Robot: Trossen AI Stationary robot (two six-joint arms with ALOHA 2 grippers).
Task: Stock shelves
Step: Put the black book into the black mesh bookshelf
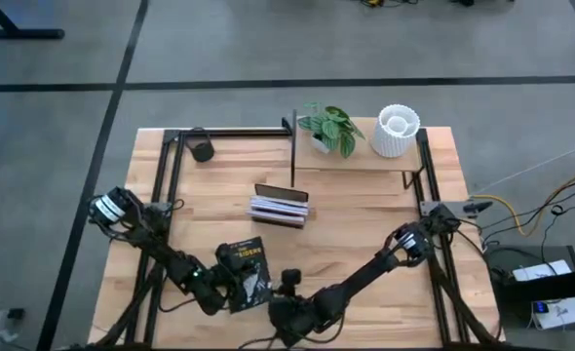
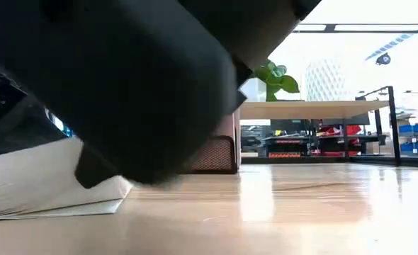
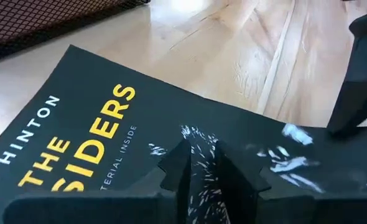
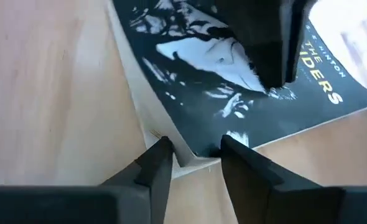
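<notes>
1. A dark paperback book [image 1: 245, 265] lies flat near the front edge of the bench [image 1: 365, 224], left of centre, with both arms reaching to it.
2. The left tool [image 3: 199, 163] rests on the book's cover, its fingers slightly apart with a narrow gap and nothing between them; it appears to pin the book down rather than grip it.
3. The right tool [image 4: 193, 155] sits at the book's corner, fingers spread a little with the corner edge between them, not yet clenched on it.
4. The step in hand looks like getting a hold on the flat book. Done well, the left tool would steady the cover while the right works one finger under the corner pages and the other over the cover, then closes squarely on the whole thickness so single pages do not peel away or crease.
5. The shelves [image 1: 365, 156] stand at the far right of the bench, well apart from the book. Their pale board carries a small potted plant [image 1: 328, 127] and, to its right, a white ribbed pot [image 1: 396, 130]; whether that pot holds anything cannot be told.
6. A small dark rack [image 1: 281, 207] in the middle of the bench holds a few books, their pale page edges showing.
7. A small dark cylinder [image 1: 202, 150] stands at the far left, by the black frame.
</notes>
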